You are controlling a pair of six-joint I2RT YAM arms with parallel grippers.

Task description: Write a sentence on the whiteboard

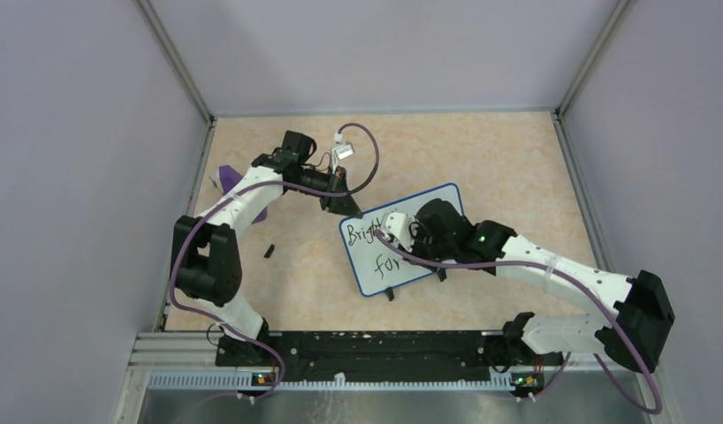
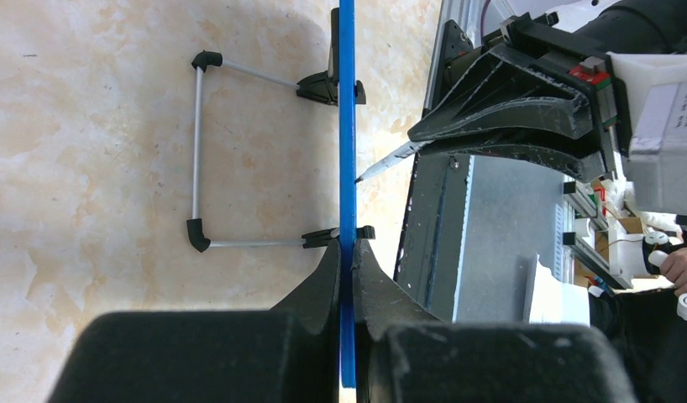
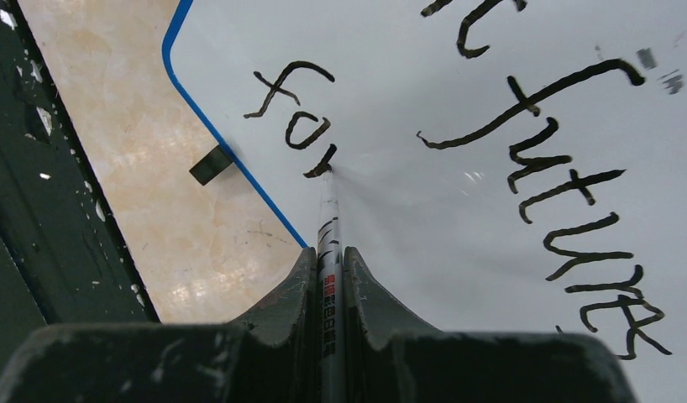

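Observation:
The whiteboard (image 1: 376, 276), blue-framed, stands tilted at mid-table. My left gripper (image 1: 344, 208) is shut on its upper left edge; in the left wrist view the jaws (image 2: 348, 252) pinch the blue frame (image 2: 347, 126) edge-on. My right gripper (image 1: 400, 231) hangs over the board face, shut on a silver marker (image 3: 328, 220). The marker's tip touches the board at the end of the "r" in "for" (image 3: 294, 117). The sentence reads "Bright futures" (image 3: 567, 193) on one line, with "for" below it. The marker tip (image 2: 382, 168) also shows against the board from the side.
A purple wedge (image 1: 230, 181) lies at the far left, behind the left arm. A small black piece (image 1: 270, 251) sits on the table left of the board. The board's wire stand (image 2: 197, 151) reaches out behind it. Enclosure walls close in on both sides.

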